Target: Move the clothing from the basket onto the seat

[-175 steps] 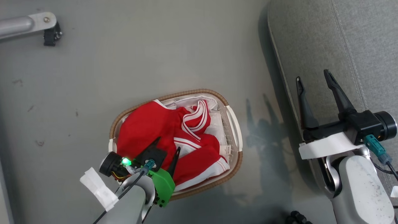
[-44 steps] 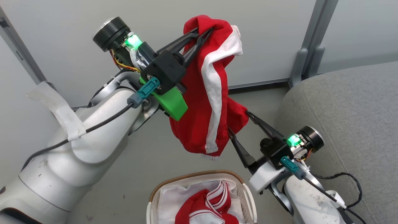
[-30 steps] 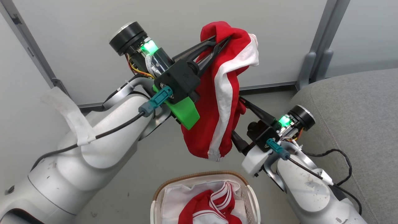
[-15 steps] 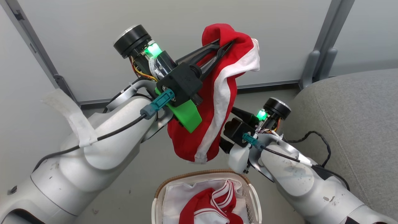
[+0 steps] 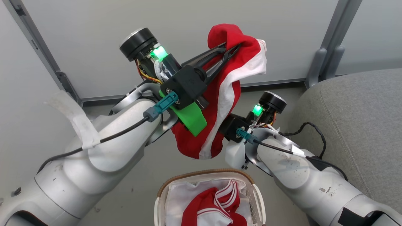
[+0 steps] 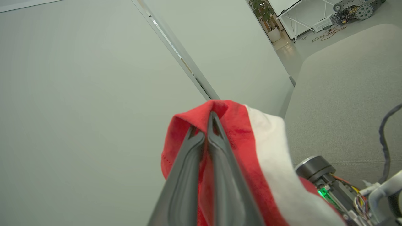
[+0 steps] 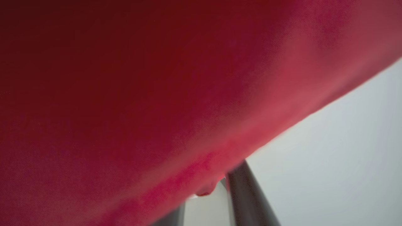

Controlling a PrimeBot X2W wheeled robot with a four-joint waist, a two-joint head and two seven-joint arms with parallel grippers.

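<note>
Head view: left pincer (image 5: pixel 232 47) is raised high against the pale wall (image 5: pixel 78 34), its two dark fingers clenched on a fold near the top of the red garment (image 5: pixel 220 103). The garment hangs from that grip in mid-air, a broad white band running down it, and its lower end dangles above the basket (image 5: pixel 201 172) without touching it. The right pincer (image 5: pixel 233 128) reaches in from the right at the garment's lower half; its black housing shows, but its fingers are hidden behind the cloth, so I cannot tell whether it is released or clamped on the fabric. The basket stands on the floor (image 5: pixel 147 169) and is cut off by the bottom edge. Inside, on the white liner (image 5: pixel 179 197), lies the striped garment (image 5: pixel 216 204), only partly visible. The grey seat (image 5: pixel 355 125) stands to the right, bare of clothing where it shows.

Left wrist view: the left pincer (image 6: pixel 204 125) has its fingers pressed together with red cloth pinched between them. The red garment (image 6: pixel 238 131) drapes over the tips, and the seat (image 6: pixel 339 94) lies beyond.

Right wrist view: blurred red cloth (image 7: pixel 157 78) lies close against the lens. The right pincer (image 7: pixel 207 204) shows just the lower stretches of two fingers; their tips vanish under the fabric.
</note>
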